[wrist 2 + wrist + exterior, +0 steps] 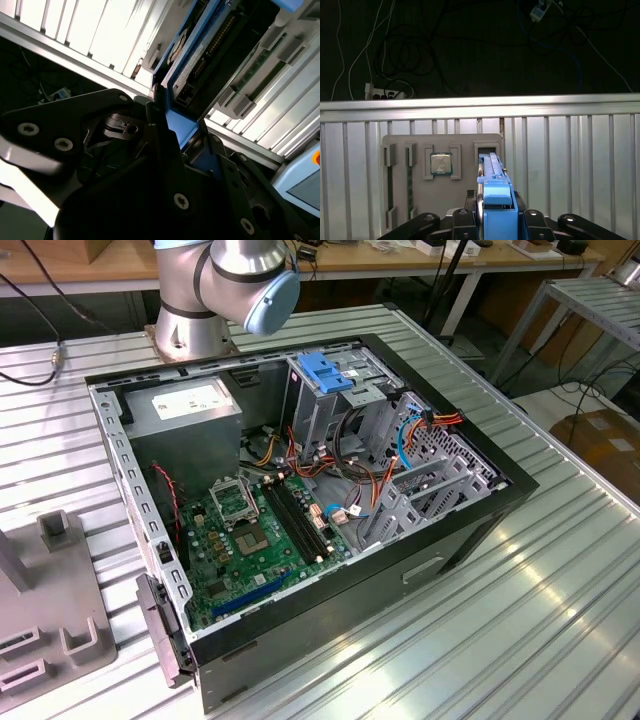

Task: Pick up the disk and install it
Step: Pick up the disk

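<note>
1 disk (pixel 496 200) on-edge, lengthwise toward tray (pixel 420 197)

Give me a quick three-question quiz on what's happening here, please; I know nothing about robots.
1. True or false: in the first wrist view, the disk stands on edge between the fingers of the gripper.
2. Which lies in the grey tray beside the disk? A) a square chip B) a fan C) a screwdriver
3. Fill in: in the exterior view, the computer case lies ___ (open or closed).
Key: 1 true; 2 A; 3 open.
</note>
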